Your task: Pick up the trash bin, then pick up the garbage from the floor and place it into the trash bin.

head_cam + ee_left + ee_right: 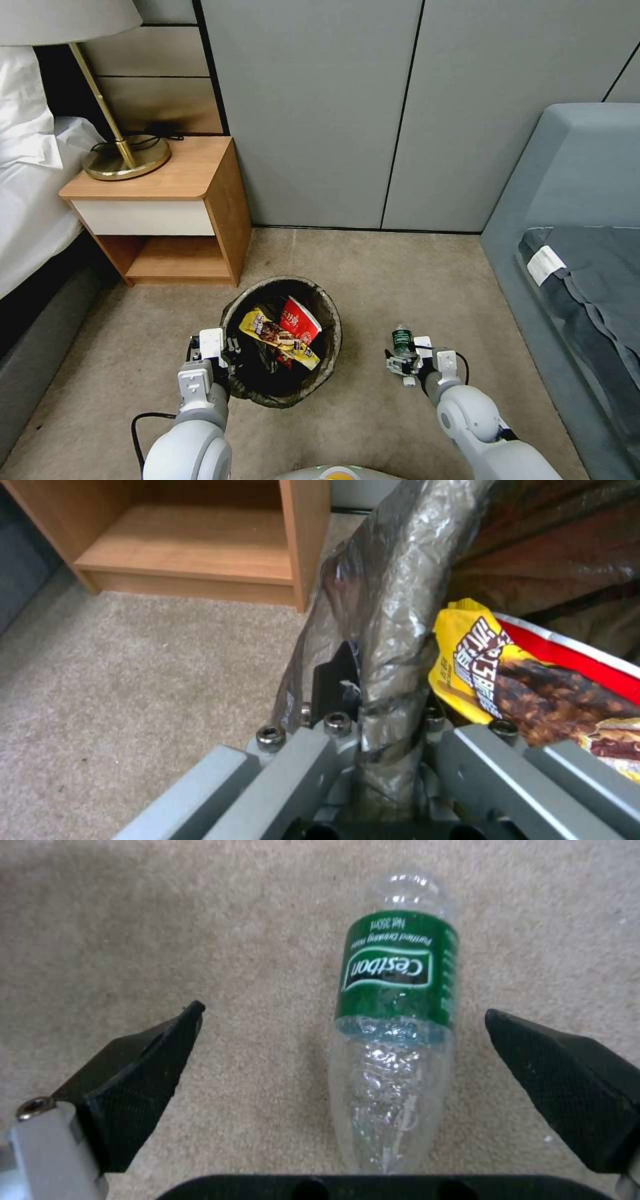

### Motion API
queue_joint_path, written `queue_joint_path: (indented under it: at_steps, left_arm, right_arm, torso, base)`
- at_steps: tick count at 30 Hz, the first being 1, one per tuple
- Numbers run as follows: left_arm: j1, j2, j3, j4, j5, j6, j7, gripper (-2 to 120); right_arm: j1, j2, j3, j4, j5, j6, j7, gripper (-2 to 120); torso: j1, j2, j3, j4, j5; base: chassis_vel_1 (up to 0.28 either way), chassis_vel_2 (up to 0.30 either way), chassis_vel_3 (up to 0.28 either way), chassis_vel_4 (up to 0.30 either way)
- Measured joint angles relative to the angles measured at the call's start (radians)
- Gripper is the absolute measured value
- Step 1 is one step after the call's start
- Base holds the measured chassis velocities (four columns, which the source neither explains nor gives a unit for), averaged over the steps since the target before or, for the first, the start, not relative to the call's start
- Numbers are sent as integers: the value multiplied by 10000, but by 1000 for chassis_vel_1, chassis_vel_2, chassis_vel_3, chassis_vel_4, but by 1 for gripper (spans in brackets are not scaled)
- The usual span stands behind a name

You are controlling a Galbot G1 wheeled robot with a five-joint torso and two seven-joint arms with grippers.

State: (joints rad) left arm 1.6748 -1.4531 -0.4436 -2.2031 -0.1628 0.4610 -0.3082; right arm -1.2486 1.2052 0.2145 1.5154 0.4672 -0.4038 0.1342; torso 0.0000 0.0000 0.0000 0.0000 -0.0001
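Observation:
The trash bin point(331, 319), round with a dark bag over its rim, stands on the carpet in front of me. My left gripper point(227, 348) is shut on its near-left rim. In the left wrist view, the left gripper point(387, 690) pinches the bag-wrapped rim point(400, 605). A yellow snack wrapper point(270, 330) and a red paper cup point(300, 320) lie inside. To the right of the bin, a clear bottle with a green label point(401, 340) lies on the carpet. My right gripper point(343, 1011) is open around the bottle point(397, 1005), one finger on each side, not touching.
A wooden nightstand point(167, 200) with a brass lamp point(127, 157) stands behind the bin on the left, next to a white bed point(33, 200). A grey sofa point(573, 220) runs along the right. Grey wall panels close the back. Bare carpet point(373, 267) lies between.

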Motion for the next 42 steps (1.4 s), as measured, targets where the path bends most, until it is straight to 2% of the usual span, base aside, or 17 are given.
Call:
queue_joint_path:
  at_steps: [16, 18, 24, 26, 28, 30, 36, 38, 40, 42]
  left_arm:
    - [31, -9, 14, -34, 63, -18, 4, 0]
    - [18, -9, 13, -22, 68, -15, 5, 0]
    - [7, -6, 2, 5, 68, -7, 5, 0]
    - [5, -16, 4, 24, 68, -5, 6, 0]
    - [5, -18, 5, 27, 68, -5, 7, 0]
    - [4, -17, 5, 29, 64, -5, 9, 0]
    - [5, 6, -1, 28, 49, -5, 11, 0]
    - [5, 8, 0, 29, 45, -4, 11, 0]
    - [5, 8, 4, 29, 45, -4, 11, 0]
    - [5, 8, 14, 29, 46, -4, 12, 0]
  right_arm:
    - [641, 330, 173, -1661, -396, 871, -446, 99]
    - [712, 381, 180, -1830, -479, 1034, -513, 88]
    - [732, 417, 169, -1865, -541, 1129, -541, 75]
    - [747, 452, 156, -1913, -580, 1182, -542, 61]
    - [747, 460, 153, -1922, -595, 1197, -541, 58]
    - [747, 475, 149, -1956, -642, 1255, -542, 46]
    - [735, 480, 162, -2002, -703, 1351, -545, 32]
    - [700, 472, 183, -2025, -753, 1439, -552, 19]
    - [686, 465, 190, -2029, -774, 1472, -557, 18]
    - [653, 431, 210, -2061, -878, 1593, -586, 11]
  torso:
    - [0, 0, 0, 0, 0]
    - [0, 0, 0, 0, 1]
    - [0, 0, 0, 0, 1]
    - [0, 0, 0, 0, 1]
    - [0, 0, 0, 0, 1]
    - [0, 0, 0, 0, 1]
    - [0, 0, 0, 0, 1]
    - [0, 2, 0, 1, 1]
    - [0, 1, 0, 0, 1]
    - [0, 1, 0, 0, 1]
  base:
    - [0, 0, 0, 0]
    - [0, 0, 0, 0]
    - [0, 0, 0, 0]
    - [0, 0, 0, 0]
    - [0, 0, 0, 0]
    - [0, 0, 0, 0]
    - [0, 0, 0, 0]
    - [0, 0, 0, 0]
    - [0, 0, 0, 0]
    - [0, 0, 0, 0]
